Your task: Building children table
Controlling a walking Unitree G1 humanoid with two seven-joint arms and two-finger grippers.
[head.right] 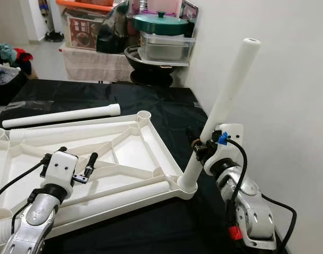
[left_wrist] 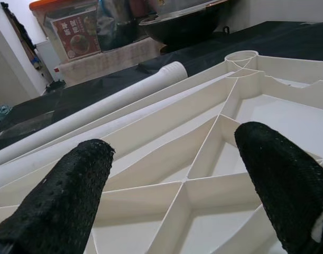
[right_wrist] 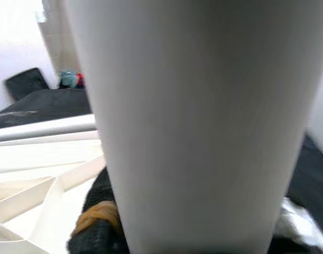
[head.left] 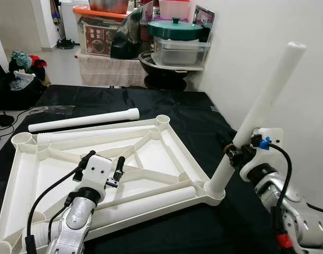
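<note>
- No writing you can actually read here: the box with the red picture label at the back has print on it, but it's too small to make out.
- Your right gripper has its jaws clamped on the slanted white leg, down on the lower part of it, not far above the socket. In the right wrist view that leg sits pressed right up against the camera.
- The foot of that leg sits in the near right corner socket of the upside-down table frame, and the leg leans up and away to your right, toward the wall.
- Your left gripper has its jaws spread wide, holding nothing. It hovers over the ribbed middle of the frame, fingers on either side of a rib crossing.
- A second leg lies flat along the near edge of the frame, just beside the left arm.
- A third leg lies on the black cloth covering the tabletop, just past the far edge of the frame, and one more lies along that far edge.
- Behind the tabletop you've got a green-lidded pot on a clear tub.
</note>
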